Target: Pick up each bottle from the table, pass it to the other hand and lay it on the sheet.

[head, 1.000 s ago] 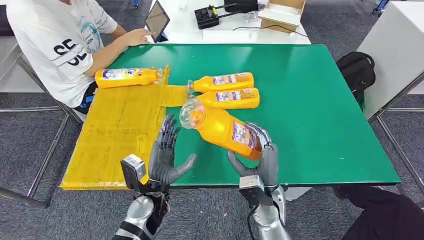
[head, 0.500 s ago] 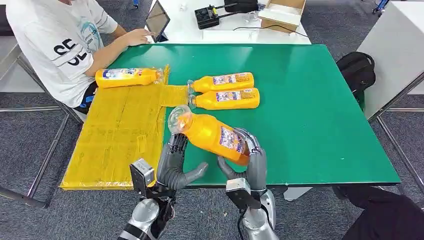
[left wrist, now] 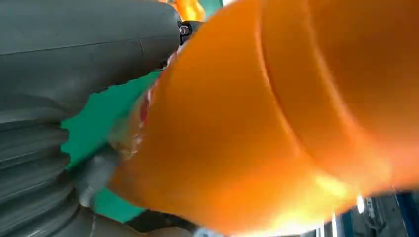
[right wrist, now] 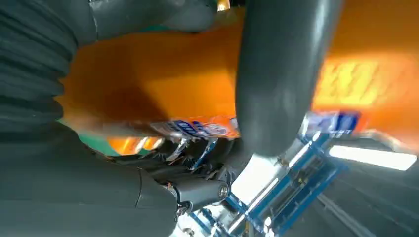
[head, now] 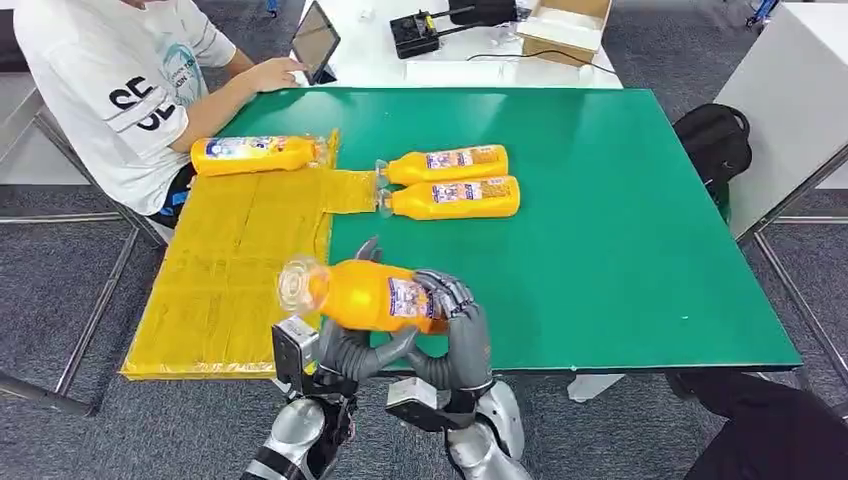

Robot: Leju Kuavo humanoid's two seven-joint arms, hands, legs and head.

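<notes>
An orange bottle (head: 365, 295) with a clear cap hangs over the green table's (head: 620, 220) near edge, cap toward the yellow sheet (head: 230, 260). My right hand (head: 455, 325) grips its base end, the fingers wrapped over the label. My left hand (head: 350, 350) cups it from below, thumb underneath and fingers upright behind it, not closed round it. The left wrist view has the bottle (left wrist: 276, 123) lying against the palm. In the right wrist view the thumb crosses the bottle (right wrist: 163, 84). One bottle (head: 255, 154) lies on the sheet's far edge. Two more (head: 450, 163) (head: 455, 197) lie side by side on the table.
A person (head: 110, 90) in a white shirt sits at the table's far left corner, one hand by a tablet (head: 315, 40). A white table with a black device and a box stands behind. A black backpack (head: 712, 140) lies on the floor to the right.
My right hand has carried the bottle left and toward me, bringing it level. My left hand has come in under the bottle and now cups it.
</notes>
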